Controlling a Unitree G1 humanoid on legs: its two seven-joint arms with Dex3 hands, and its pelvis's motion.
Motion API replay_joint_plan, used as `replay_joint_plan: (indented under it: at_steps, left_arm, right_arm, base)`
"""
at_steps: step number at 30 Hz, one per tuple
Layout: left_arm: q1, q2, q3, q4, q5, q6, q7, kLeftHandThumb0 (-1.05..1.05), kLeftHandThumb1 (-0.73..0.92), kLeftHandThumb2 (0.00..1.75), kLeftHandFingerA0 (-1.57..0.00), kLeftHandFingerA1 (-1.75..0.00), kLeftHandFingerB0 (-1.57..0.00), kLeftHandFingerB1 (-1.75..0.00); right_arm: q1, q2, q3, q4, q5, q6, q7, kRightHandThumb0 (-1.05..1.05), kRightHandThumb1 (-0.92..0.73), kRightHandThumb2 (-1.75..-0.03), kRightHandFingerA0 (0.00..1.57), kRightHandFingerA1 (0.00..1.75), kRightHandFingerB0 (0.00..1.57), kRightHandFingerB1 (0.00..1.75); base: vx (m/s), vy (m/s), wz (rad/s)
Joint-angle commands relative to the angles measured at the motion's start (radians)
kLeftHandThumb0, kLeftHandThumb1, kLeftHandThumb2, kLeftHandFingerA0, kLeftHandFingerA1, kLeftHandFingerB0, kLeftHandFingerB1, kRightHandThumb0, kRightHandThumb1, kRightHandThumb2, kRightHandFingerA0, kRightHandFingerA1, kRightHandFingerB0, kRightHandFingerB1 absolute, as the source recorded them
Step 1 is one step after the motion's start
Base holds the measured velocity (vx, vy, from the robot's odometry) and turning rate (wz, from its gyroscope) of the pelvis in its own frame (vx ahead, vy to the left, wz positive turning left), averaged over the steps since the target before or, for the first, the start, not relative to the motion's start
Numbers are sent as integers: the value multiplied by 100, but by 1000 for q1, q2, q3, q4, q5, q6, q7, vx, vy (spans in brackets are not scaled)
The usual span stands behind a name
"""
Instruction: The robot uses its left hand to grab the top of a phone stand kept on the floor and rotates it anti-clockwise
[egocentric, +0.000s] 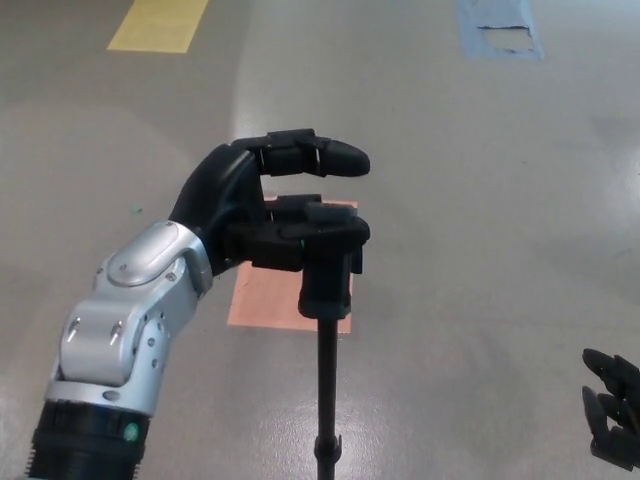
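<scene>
Left hand (285, 215) clenched around the top of the phone stand (328, 300), lower fingers (335, 232) wrapped over the stand's black head, upper finger (325, 158) stretched out above it and clear of it. Silver forearm (130, 330) rising from the lower left corner of the picture. Stand upright on the floor (480, 200), near the middle of the view, with its thin black pole (326, 400) dropping straight down toward the bottom edge and a small clamp on the pole just above that edge. Directly behind the stand's head, flat on the floor, an orange patch (270, 300), partly covered by hand and stand. Toward the far left corner of the floor, a yellow patch (160, 25); toward the far right, a blue patch (497, 30) with a torn middle. Right hand (612, 420) only partly visible at the lower right corner, well apart from the stand, dark fingertips showing; impossible to tell whether spread or closed.
</scene>
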Motion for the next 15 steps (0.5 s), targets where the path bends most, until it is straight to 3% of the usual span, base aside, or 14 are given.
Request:
replay_joint_plan:
  at_steps: [1, 2, 3, 4, 15]
  left_arm:
    - [5, -14, 172, -3, -228, 569, 104, -6, 57, 61, -106, -78, -82, -65]
    - [4, -18, 178, -6, -235, 580, 110, -7, 58, 61, -102, -77, -81, -65]
    - [3, -21, 183, -8, -237, 587, 115, -7, 58, 61, -102, -77, -81, -65]
    - [3, -23, 184, -14, -236, 591, 119, -3, 61, 58, -102, -76, -83, -64]
    - [32, -20, 175, -73, -245, 608, 106, -10, 66, 59, -97, -73, -77, -59]
  right_arm:
    - [-16, -22, 3, 24, -6, 18, 4, -76, -81, -116, 0, 26, 0, 20]
    - [-18, -24, 5, 23, -10, 21, 1, -68, -92, -83, 0, 15, 0, 7]
    - [-20, -25, 7, 23, -13, 23, -1, -68, -92, -83, 0, 15, 0, 7]
    - [-22, -26, 9, 22, -16, 25, -3, -76, -82, -117, 0, 27, 0, 21]
    - [-24, -25, 5, 24, -12, 24, 3, -77, -83, -116, 0, 26, 0, 20]
  base:
    - [0, 0, 0]
    - [0, 0, 0]
    - [0, 0, 0]
    - [0, 0, 0]
    - [0, 0, 0]
